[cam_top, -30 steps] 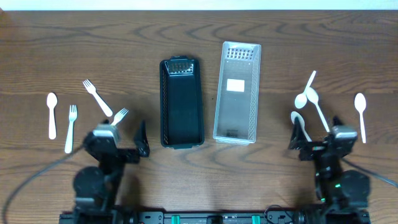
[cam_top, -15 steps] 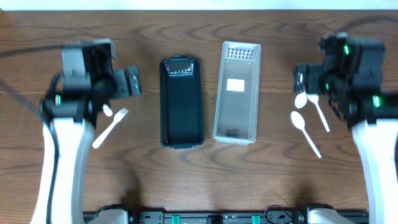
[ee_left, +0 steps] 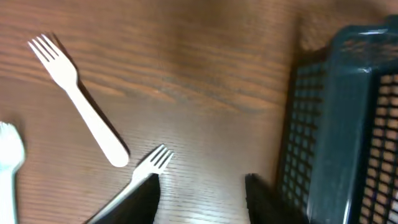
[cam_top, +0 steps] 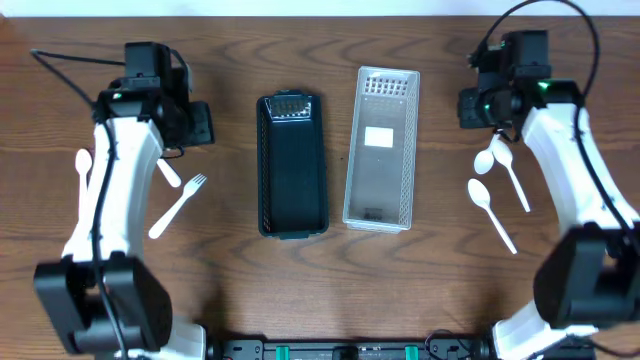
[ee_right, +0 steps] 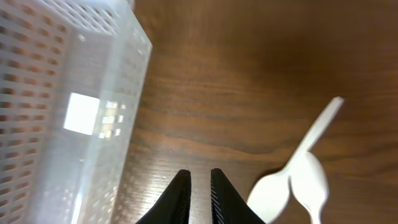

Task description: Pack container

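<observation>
My left hand (ee_left: 199,190) is about half open, empty, above a fork (ee_left: 152,163); right hand (ee_right: 199,186) nearly closed, empty, over counter (ee_right: 249,74).

Two baskets — one black (cam_top: 292,165), one clear (cam_top: 381,148) — with two visible forks (cam_top: 177,204) and four spoons (cam_top: 491,212).

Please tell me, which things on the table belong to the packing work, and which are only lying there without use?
For the job:
black basket
clear basket
white forks
white spoons

Lying about:
nothing else shows on the wooden table; only the arms' cables cross it.
</observation>
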`<action>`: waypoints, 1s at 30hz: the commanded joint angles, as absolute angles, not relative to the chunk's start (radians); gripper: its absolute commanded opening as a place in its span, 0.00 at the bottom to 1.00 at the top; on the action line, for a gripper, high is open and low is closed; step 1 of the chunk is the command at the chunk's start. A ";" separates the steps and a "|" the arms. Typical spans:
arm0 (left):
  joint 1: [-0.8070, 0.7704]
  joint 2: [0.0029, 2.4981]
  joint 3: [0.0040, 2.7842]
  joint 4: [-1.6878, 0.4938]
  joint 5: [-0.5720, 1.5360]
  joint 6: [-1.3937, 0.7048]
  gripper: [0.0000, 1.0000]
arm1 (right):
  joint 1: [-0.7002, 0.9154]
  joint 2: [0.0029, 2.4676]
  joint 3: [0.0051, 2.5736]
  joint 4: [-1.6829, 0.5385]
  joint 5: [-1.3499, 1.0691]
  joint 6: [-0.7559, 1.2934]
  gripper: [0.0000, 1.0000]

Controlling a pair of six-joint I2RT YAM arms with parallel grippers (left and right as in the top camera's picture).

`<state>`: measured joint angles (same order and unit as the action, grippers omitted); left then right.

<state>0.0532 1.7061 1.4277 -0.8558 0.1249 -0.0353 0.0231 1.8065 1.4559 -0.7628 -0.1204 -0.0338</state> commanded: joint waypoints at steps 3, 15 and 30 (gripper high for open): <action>0.055 1.808 1.444 -0.859 0.123 -0.027 0.19 | 0.075 1.897 1.474 -0.735 -0.133 -0.043 0.13; -0.025 1.876 1.444 -0.859 0.196 -0.027 0.06 | 0.191 1.943 1.473 -0.723 -0.169 -0.137 0.17; -0.192 1.876 1.444 -0.855 0.202 -0.027 0.06 | 0.204 1.942 1.473 -0.772 -0.248 -0.176 0.18</action>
<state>-0.1905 1.8629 1.4277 -0.8555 0.1978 -0.0261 0.1951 1.9308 1.4563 -0.7685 -0.1902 -0.1406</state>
